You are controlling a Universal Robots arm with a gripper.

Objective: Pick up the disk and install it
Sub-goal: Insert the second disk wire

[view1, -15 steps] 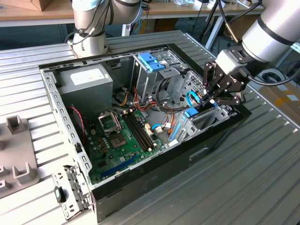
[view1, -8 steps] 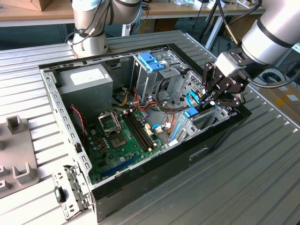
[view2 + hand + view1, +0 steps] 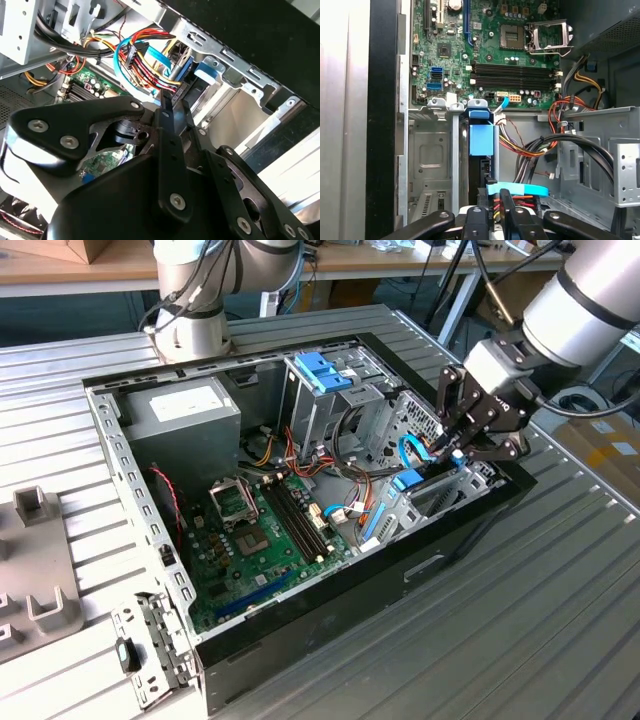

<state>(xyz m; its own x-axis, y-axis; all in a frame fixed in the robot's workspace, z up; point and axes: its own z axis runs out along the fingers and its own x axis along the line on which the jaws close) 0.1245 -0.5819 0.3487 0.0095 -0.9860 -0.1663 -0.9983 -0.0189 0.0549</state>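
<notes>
First wrist view, disk (image 3: 481, 150) upright in bay, light-blue carrier frame

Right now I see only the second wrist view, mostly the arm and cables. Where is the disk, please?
Observer: In the first wrist view the disk stands on edge in a bay slot, its blue frame showing.
Operator: And where is the gripper over the case?
Observer: In the exterior view the gripper hangs over that bay, at the end of the case on the exterior view's right.
Operator: What is at the other end?
Observer: A grey power supply sits in the far corner, on the exterior view's left.
</notes>
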